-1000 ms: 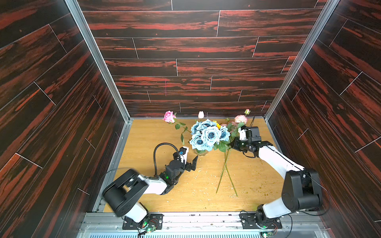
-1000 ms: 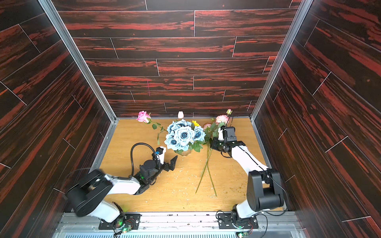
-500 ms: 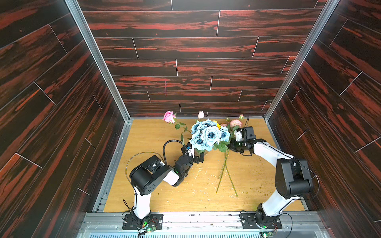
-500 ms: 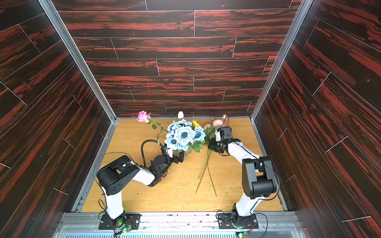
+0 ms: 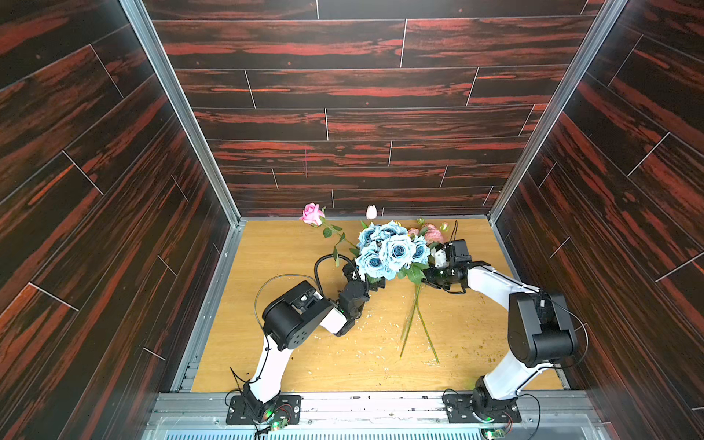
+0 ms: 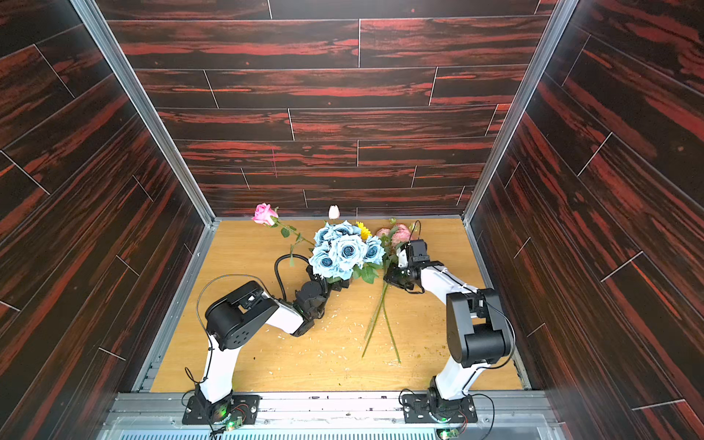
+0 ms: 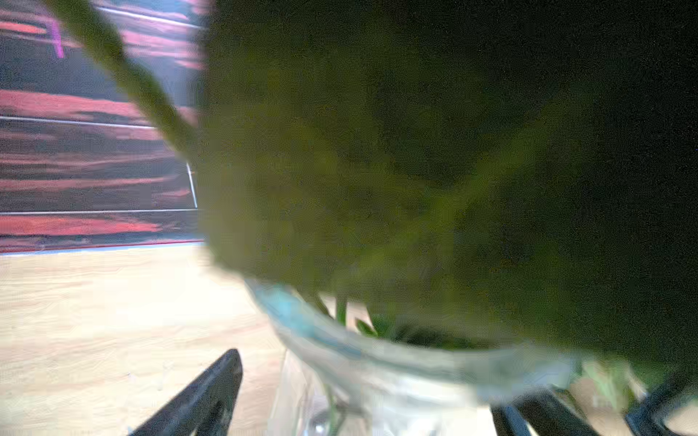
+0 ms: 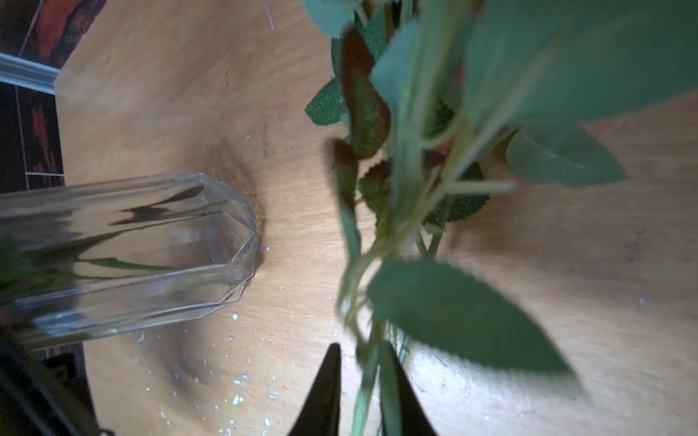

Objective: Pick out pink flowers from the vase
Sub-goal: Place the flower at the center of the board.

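Left tool (image 7: 451, 368) closer, astride vase (image 7: 377, 358), wrist view only.

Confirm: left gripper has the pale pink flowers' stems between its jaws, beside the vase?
Wrong arm. It is the right gripper that has the pale pink flowers' stems between its jaws, beside the vase. The right wrist view shows it.

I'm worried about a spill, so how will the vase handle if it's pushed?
Probably tippy: the vase has a narrow base, while the blue bouquet above it spreads much wider, so it looks top-heavy. Likely slick and breakable, being clear faceted glass. On the smooth table, a low push might slide it; a high one may topple it.
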